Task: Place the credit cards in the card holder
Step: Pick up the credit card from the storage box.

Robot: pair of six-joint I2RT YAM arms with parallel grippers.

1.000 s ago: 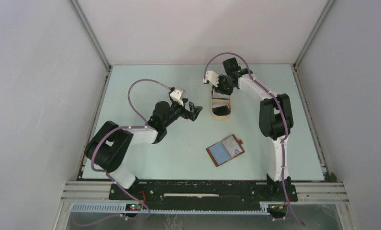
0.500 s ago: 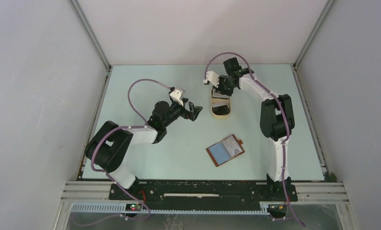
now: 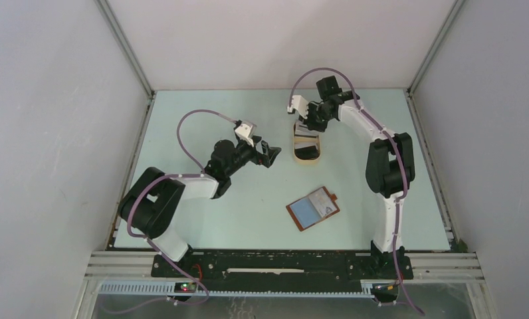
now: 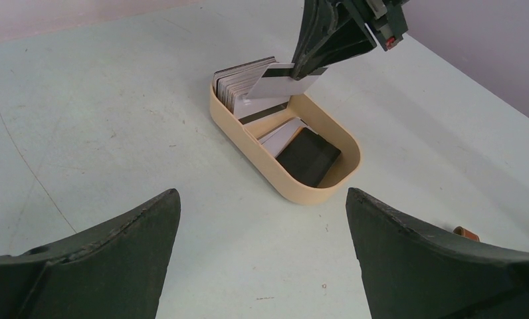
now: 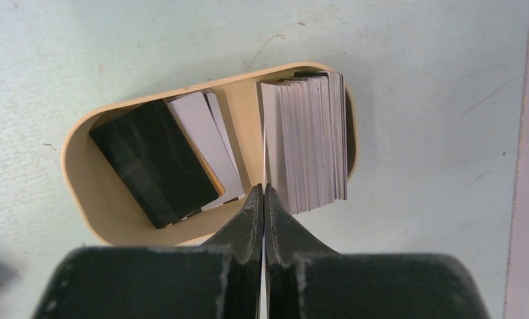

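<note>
A tan oval tray holds the credit cards: an upright stack at one end, and a black card lying over grey ones at the other. My right gripper is shut on one white card with a black stripe, held edge-up just above the stack. In the top view the right gripper is over the tray's far end. The reddish-brown card holder lies open on the table, nearer the arms, with a pale blue card on it. My left gripper is open and empty, just left of the tray.
The enclosure's grey walls and metal frame rails bound the pale green table. A small brown tab of the card holder shows at the right edge of the left wrist view.
My right gripper has shifted slightly to the right above the tray's far end, with the card in it. The left arm and the card holder have not moved.
</note>
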